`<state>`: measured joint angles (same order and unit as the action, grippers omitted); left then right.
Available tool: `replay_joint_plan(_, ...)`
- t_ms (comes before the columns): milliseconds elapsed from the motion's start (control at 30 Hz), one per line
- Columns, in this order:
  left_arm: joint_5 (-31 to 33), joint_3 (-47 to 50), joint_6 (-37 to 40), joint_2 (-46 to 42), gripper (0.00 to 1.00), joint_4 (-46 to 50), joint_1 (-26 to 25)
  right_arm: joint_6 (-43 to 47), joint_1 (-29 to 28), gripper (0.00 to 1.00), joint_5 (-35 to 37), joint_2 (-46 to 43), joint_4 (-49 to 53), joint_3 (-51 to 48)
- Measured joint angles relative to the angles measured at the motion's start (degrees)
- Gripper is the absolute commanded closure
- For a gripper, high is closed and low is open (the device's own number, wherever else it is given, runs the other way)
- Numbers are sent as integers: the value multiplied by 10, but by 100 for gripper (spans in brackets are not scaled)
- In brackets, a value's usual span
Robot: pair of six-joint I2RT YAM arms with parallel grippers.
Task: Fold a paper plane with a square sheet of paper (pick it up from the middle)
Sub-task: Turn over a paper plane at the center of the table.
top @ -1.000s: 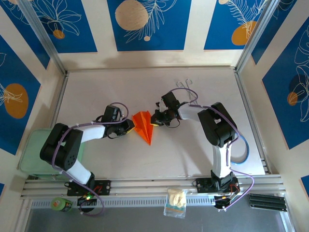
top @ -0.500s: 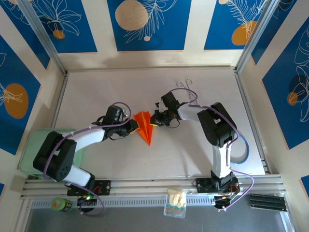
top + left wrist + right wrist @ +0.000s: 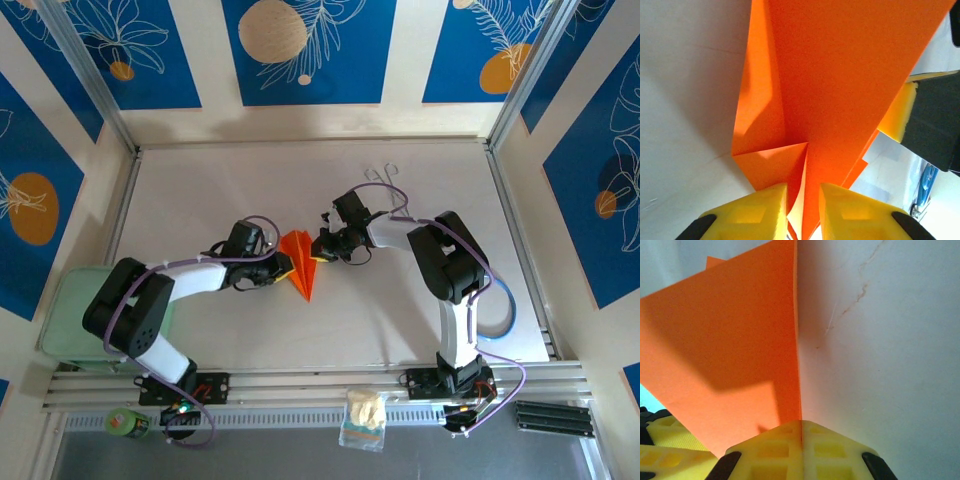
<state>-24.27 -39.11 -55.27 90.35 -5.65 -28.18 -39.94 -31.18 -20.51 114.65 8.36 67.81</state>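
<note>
- The paper [image 3: 298,262] lies at the middle of the counter [image 3: 220,200]. It is folded to a narrow wedge, with the broad end toward 12 o'clock and the tip toward 6 o'clock.
- Judged from its look, it is very light and limp. It holds a crease, but it will likely buckle, slide on the smooth counter or tear if the two sides are pulled apart.
- The safest hold appears to be at the folded edges near the middle, where layers stack and stiffen. The thin tip would likely just bend.
- The left hand [image 3: 282,266] is on the paper's 9 o'clock side. In its wrist view the fingers [image 3: 762,210] stand narrowly apart with an upright fold between them, not yet nipped.
- The right hand [image 3: 320,247] is at the paper's 2 o'clock edge. Its fingers [image 3: 775,450] are pressed together, and the paper's edge runs into the seam, so it pinches that side.
- A pale green tub [image 3: 60,325] sits at the counter's 8 o'clock corner, partly under the left arm. Its contents cannot be made out.
- A clear bag [image 3: 363,420] on the rail at 6 o'clock holds something pale yellow, too small to name.
</note>
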Motion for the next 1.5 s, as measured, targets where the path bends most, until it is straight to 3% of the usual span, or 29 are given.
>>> replay_joint_plan(500,-16,-34,2,32,69,-3,-35,-7,-7,98,0,0,2,0)
replay_joint_plan(1033,34,-89,50,44,61,96,-73,-40,-26,97,26,-3,74,44)
replay_joint_plan(1267,49,-99,69,46,51,122,-77,-48,-28,97,28,-6,91,49)
replay_joint_plan(1500,51,-106,78,56,54,130,-79,-51,-28,97,29,-7,95,51)
